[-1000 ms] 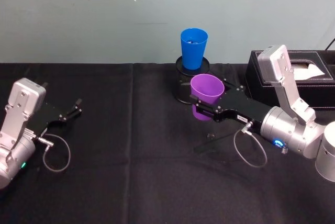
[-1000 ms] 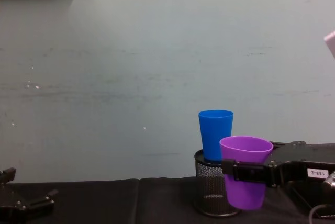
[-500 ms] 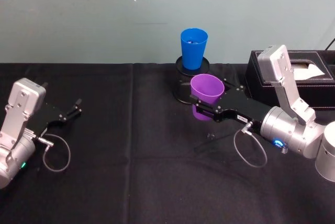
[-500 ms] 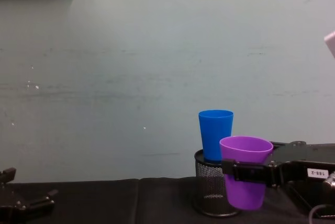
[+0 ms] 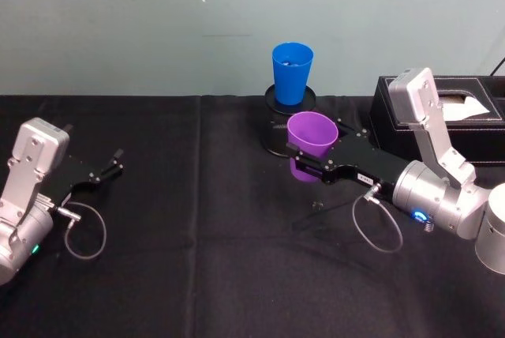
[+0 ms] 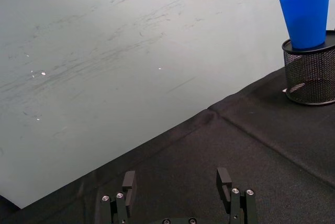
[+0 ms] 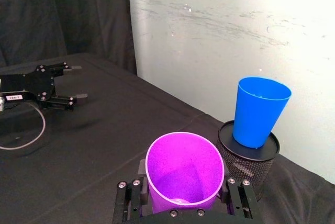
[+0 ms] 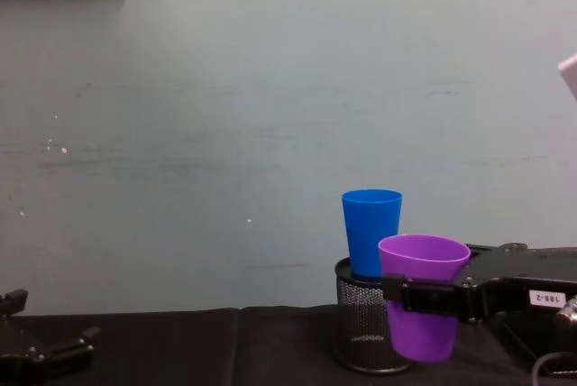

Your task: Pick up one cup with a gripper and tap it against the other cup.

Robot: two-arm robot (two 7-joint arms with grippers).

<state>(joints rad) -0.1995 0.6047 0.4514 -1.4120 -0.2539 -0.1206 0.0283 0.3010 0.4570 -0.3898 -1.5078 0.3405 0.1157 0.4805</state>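
Observation:
My right gripper (image 5: 309, 160) (image 8: 416, 297) (image 7: 183, 192) is shut on the purple cup (image 5: 311, 142) (image 8: 422, 296) (image 7: 184, 169) and holds it upright above the black cloth. Just behind it, the blue cup (image 5: 291, 72) (image 8: 370, 231) (image 7: 259, 110) (image 6: 306, 12) stands upright on an upturned black mesh pen holder (image 5: 276, 129) (image 8: 361, 327) (image 7: 251, 161) (image 6: 311, 75). A small gap separates the two cups in the right wrist view. My left gripper (image 5: 110, 166) (image 6: 178, 181) (image 7: 73, 84) hangs open above the cloth at the far left.
A black tissue box (image 5: 465, 129) stands at the right behind my right arm. A pale green wall (image 8: 270, 115) runs close behind the table. The black cloth (image 5: 197, 235) is bare between the two arms.
The purple cup has not moved in my right gripper. The left arm has not moved.

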